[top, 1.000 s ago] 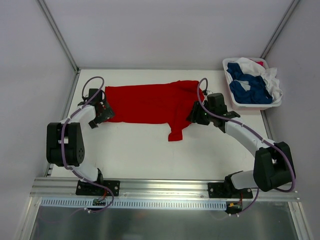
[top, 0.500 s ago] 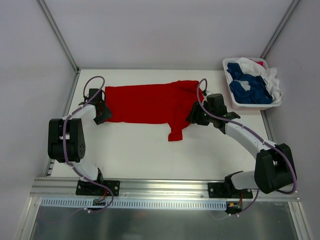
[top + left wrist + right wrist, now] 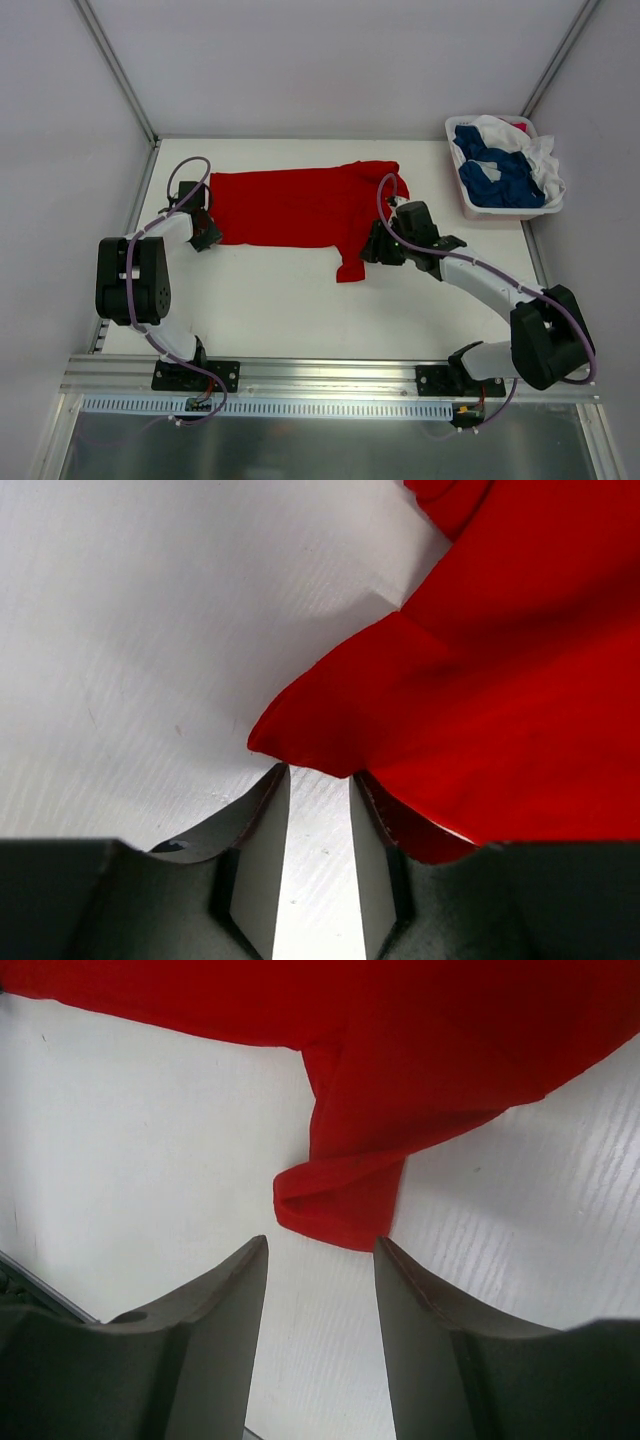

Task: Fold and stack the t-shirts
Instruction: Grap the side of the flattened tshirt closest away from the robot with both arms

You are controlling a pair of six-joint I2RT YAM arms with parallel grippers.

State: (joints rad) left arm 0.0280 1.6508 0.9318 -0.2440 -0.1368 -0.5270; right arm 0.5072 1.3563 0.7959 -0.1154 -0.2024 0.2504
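A bright red t-shirt [image 3: 290, 208] lies spread across the back of the table, one sleeve [image 3: 352, 262] sticking out toward me. My left gripper [image 3: 205, 232] is at the shirt's near left corner. In the left wrist view that corner [image 3: 330, 730] ends right at the tips of the left gripper [image 3: 318, 775] and drapes over the right finger [image 3: 375, 850]; the jaws stand narrow with bare table between them. My right gripper [image 3: 372, 250] is open beside the sleeve. The right wrist view shows the folded sleeve end [image 3: 340, 1210] just ahead of the right gripper [image 3: 320, 1245], not between its fingers.
A white plastic basket [image 3: 500, 213] at the back right holds dark blue shirts [image 3: 495, 175] and a white one [image 3: 540, 160] in a heap. The table's left edge runs close behind my left gripper.
The left jaws have closed most of the way at the shirt's corner. The right gripper has slid left and toward me, from the shirt's right side to the sleeve end.
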